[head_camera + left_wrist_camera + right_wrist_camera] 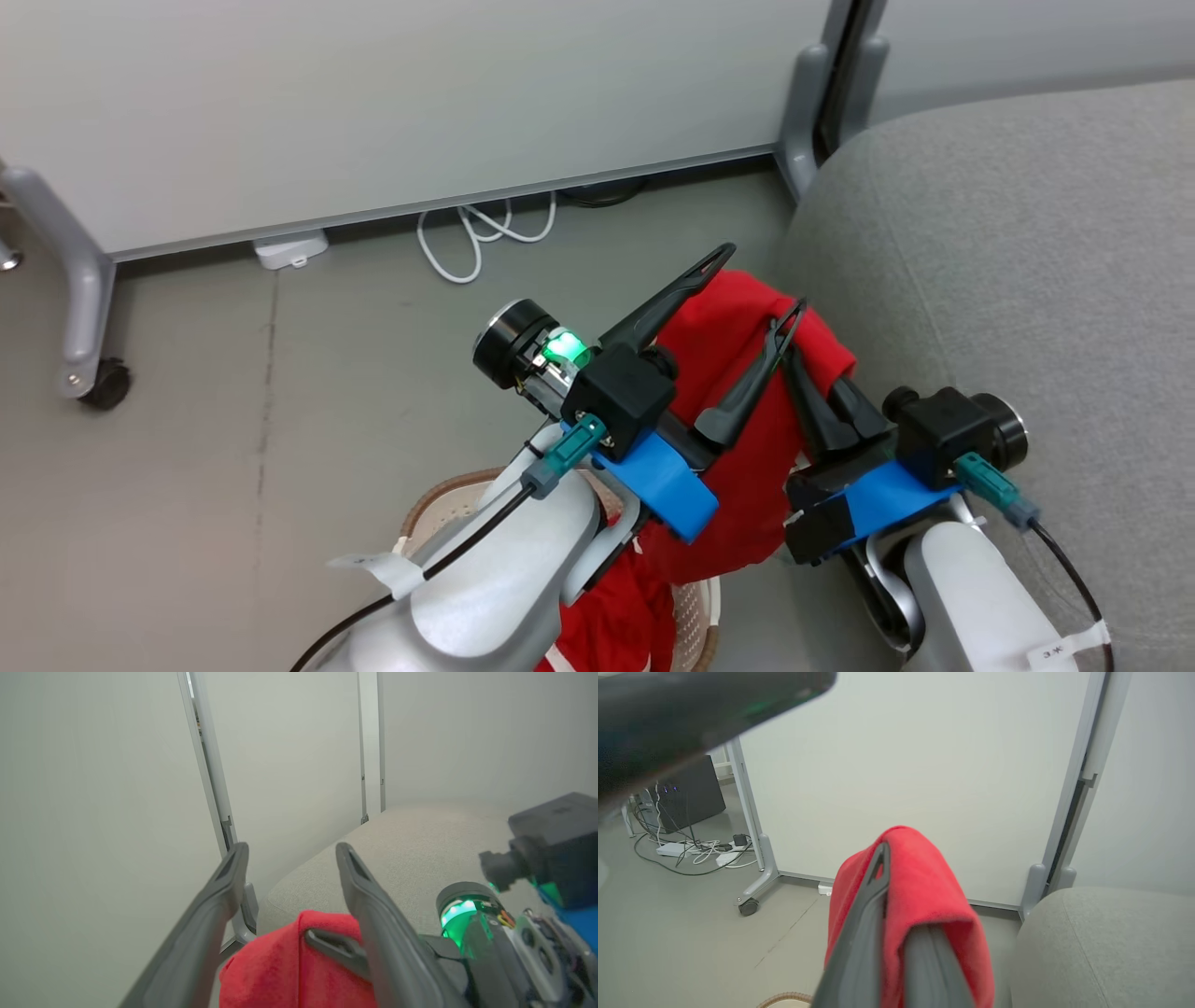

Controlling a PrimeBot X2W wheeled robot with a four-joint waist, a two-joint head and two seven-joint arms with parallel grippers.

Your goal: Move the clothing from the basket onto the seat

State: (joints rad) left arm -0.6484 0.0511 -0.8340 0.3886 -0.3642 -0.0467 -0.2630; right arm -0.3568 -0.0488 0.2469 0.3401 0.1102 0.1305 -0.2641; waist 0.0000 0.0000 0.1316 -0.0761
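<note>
Carry step: right gripper (822, 392) pinches soft bright-red garment (747, 467) above cream perforated plastic basket (439, 499) at 7 o'clock; left gripper (761, 280) spread, empty. Next, likely swing to light-grey fabric sofa (1008, 261), 2 o'clock, then release

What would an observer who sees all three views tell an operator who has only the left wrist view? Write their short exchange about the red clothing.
Operator: I see red cloth just below my open left gripper. What holds it?
Observer: The right gripper does. It is shut, and in its own wrist view the cloth drapes over it.
Operator: Is there anything in the basket?
Observer: Yes. The head view shows the basket low in the picture, with red fabric in it.
</note>
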